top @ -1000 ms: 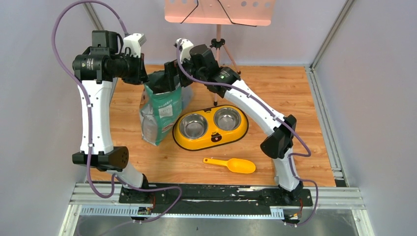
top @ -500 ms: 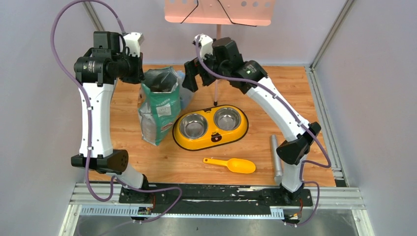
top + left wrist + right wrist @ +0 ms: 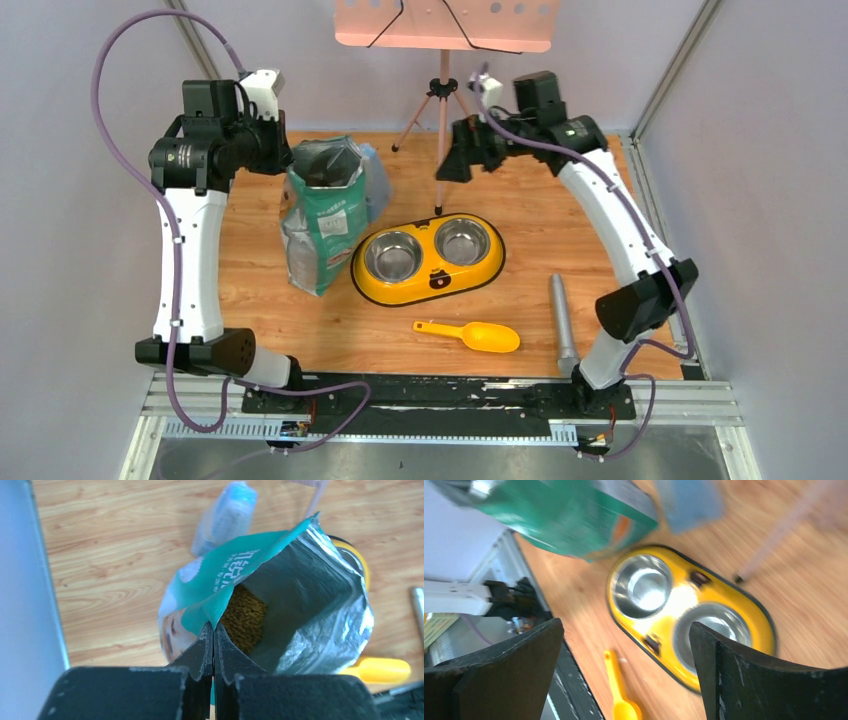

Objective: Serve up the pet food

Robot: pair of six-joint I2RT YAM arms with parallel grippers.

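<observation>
Though partly screened by the foil lining, plainly seen as a brown granular heap: pet food [image 3: 245,617], low inside the open bag [image 3: 320,600], directly beyond and below the tips of the left gripper [image 3: 213,630]. Pressed together on the teal near rim of that bag, with no gap between the fingers. Bag upright, mouth gaping away from the fingertips. Just past its far side from the left gripper, a pale blue packet [image 3: 225,517] lying on the wooden table [image 3: 560,200].

Spread wide apart and holding nothing: right gripper [image 3: 455,160], raised in the air, well apart from the bag. Framed between its two fingers in the wrist view, far below them: a yellow double bowl [image 3: 679,602], both steel cups showing their shiny bottoms. Beyond the bowl from that gripper, toward the arm bases, an orange-yellow scoop [image 3: 470,334] lying flat, apart from the bowl. Beside the scoop, toward the right arm's base, a grey metal cylinder [image 3: 562,325] flat on the table. Close by the right gripper, a tripod [image 3: 440,95]; whether touching, cannot tell.
</observation>
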